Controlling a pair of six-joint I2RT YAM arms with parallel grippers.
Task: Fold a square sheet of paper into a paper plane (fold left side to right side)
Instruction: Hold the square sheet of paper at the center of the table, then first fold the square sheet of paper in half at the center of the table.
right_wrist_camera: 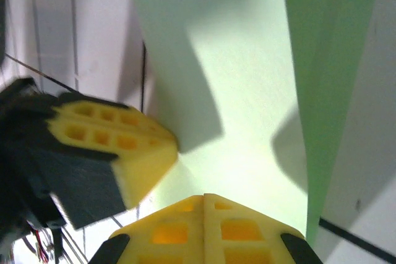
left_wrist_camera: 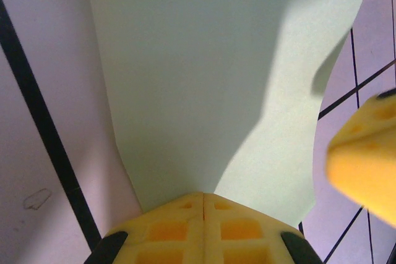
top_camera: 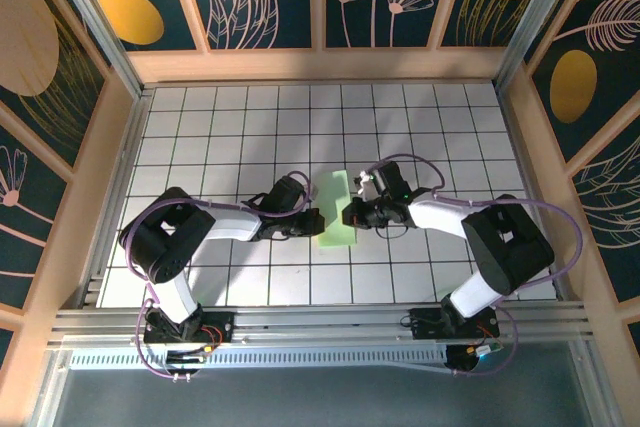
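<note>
The square sheet of paper point(top_camera: 336, 209), pale green, lies mid-table doubled over into a narrow strip about one tile wide. My left gripper point(top_camera: 314, 219) is shut, its yellow tips down on the strip's left edge. My right gripper point(top_camera: 350, 215) is shut too, meeting the strip from the right. In the left wrist view the paper point(left_wrist_camera: 204, 78) spreads out ahead of the closed left gripper point(left_wrist_camera: 203, 195), and a right fingertip point(left_wrist_camera: 365, 165) juts in from the right. In the right wrist view the right gripper point(right_wrist_camera: 204, 197) rests on the paper point(right_wrist_camera: 247, 91), with the left fingers point(right_wrist_camera: 136, 146) just to its left.
A white gridded tabletop point(top_camera: 240, 127) is ringed by wooden walls point(top_camera: 320, 65) on three sides. A metal rail point(top_camera: 320, 322) runs along the near edge by the arm bases. A darker green band of paper point(right_wrist_camera: 328, 91) runs along the sheet's right side.
</note>
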